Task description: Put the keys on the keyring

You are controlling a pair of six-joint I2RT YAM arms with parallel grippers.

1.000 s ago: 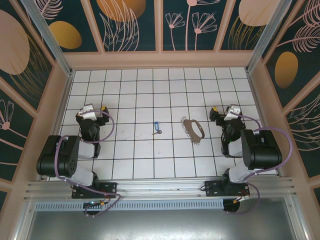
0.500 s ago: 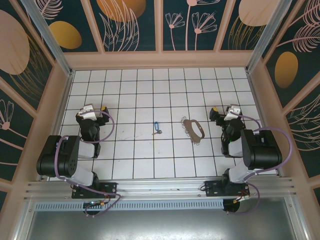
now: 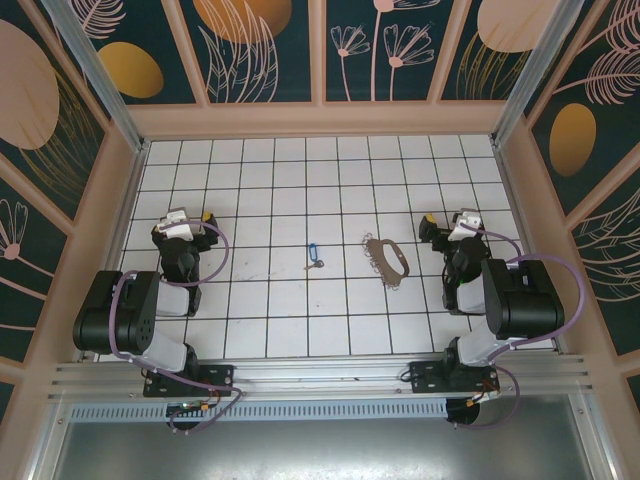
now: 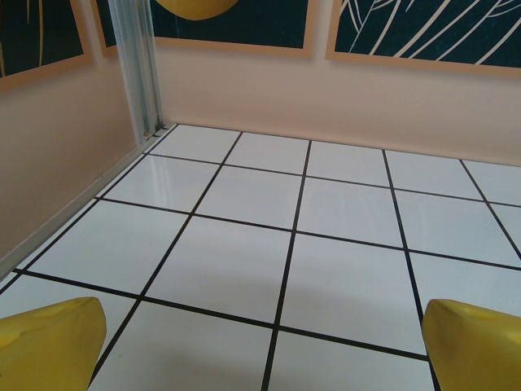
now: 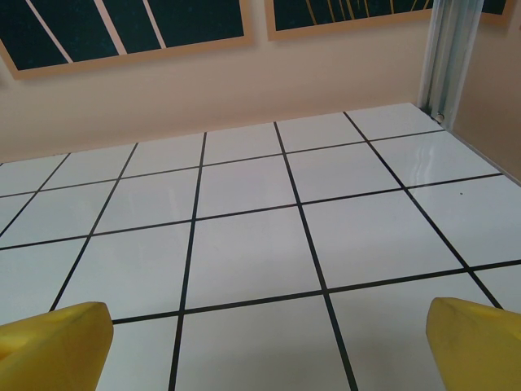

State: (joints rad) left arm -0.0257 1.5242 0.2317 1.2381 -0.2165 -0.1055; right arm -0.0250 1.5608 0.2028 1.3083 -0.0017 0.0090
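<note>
The key [image 3: 314,256] and keyring [image 3: 387,258] lay apart on the counter [image 3: 260,320], probably reachable by both arms; left fingers [image 4: 53,342] and right fingers [image 5: 480,342] stood released, empty.

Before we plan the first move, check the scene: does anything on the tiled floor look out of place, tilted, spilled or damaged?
Nothing stands out. The key lies flat on the tiled floor; the keyring lies flat to its right, apart from it. The left gripper and the right gripper stand open, holding nothing.
</note>
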